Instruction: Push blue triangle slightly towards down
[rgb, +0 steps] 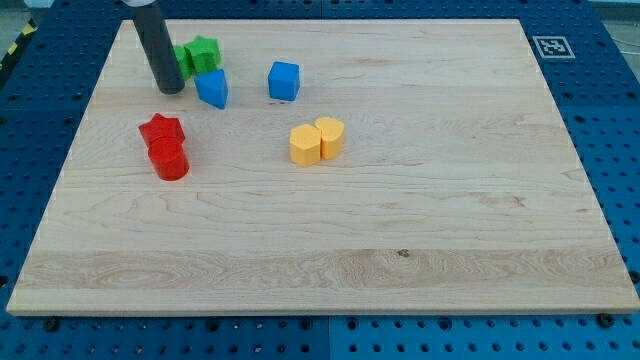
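- Camera view, and straight to the blue triangle (212, 88) — a small bright blue wedge-like block, glossy, with a lighter top face and darker side faces, its shape only roughly readable from this angle.
- It sits in the upper left part of the wooden board (420, 220), just below the green blocks and a little to the view's right of the rod.
- My tip (171, 90) is down on the board, just beside the blue triangle on the view's left — whether it touches I cannot tell.
- There are no jaws on this arm, only a straight dark rod (158, 45) coming in from the view's top; it has hold of nothing.
- Behind the rod, a green block (204, 52), star-like in outline, with a second green block (182, 57) partly hidden by the rod, its shape unclear.
- To the view's right of the triangle, apart from it, stands a blue cube (284, 80).
- Below the tip, a red star (161, 130) touches a red cylinder (169, 160) just under it.
- Nearer the middle, two yellow blocks press together: a yellow hexagon-like block (305, 145) and a yellow rounded block (330, 136).
- The board is pale wood with visible grain and a small dark knot low down.
- It rests on a blue perforated table (600, 110) — a square black-and-white marker (552, 46) lies at the view's top right.
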